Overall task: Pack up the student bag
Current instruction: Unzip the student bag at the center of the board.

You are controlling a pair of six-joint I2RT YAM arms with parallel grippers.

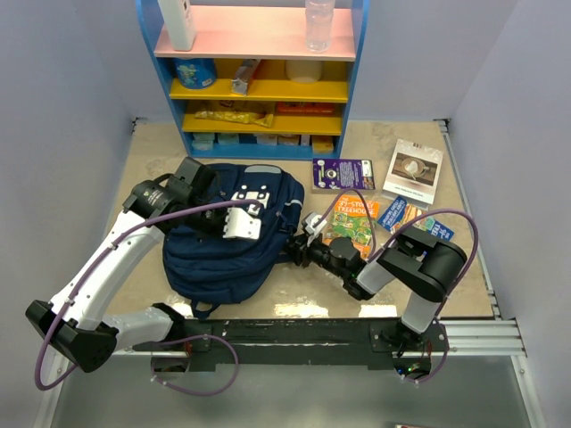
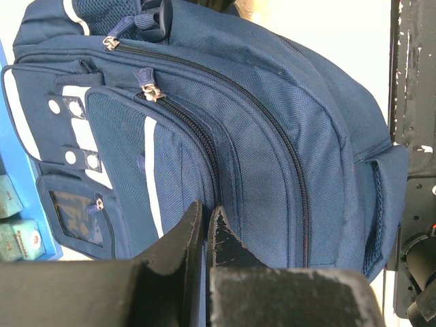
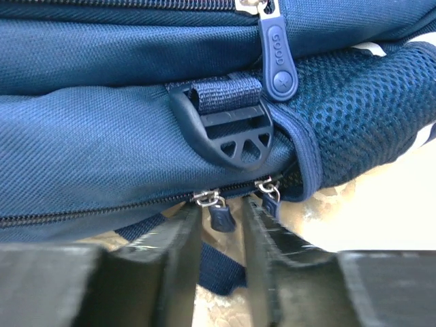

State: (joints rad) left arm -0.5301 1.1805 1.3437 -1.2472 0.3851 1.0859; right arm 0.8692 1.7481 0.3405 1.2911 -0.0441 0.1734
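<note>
As packing stands: nothing is going in yet; I am seeing the student bag (image 1: 223,259) zipped closed, books (image 1: 350,221) waiting beside it.
Bag place: lying flat, front up, left of centre on the table (image 1: 152,147).
Bag axis: running near-to-far, top pointing away from the shelf unit (image 1: 356,89).
Left gripper (image 2: 206,211): clenching shut against the bag's front; pinching fabric or not, I cannot tell.
Right gripper (image 3: 221,208): jaws standing apart, straddling a small zip pull (image 3: 221,219), not gripping.

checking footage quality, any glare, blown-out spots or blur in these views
Top view: evenly lit, a glare patch on the table near the near edge. Left wrist view: backpack sharp, background at upper right blown white. Right wrist view: zipper pull sharp, table washed out at lower right.
</note>
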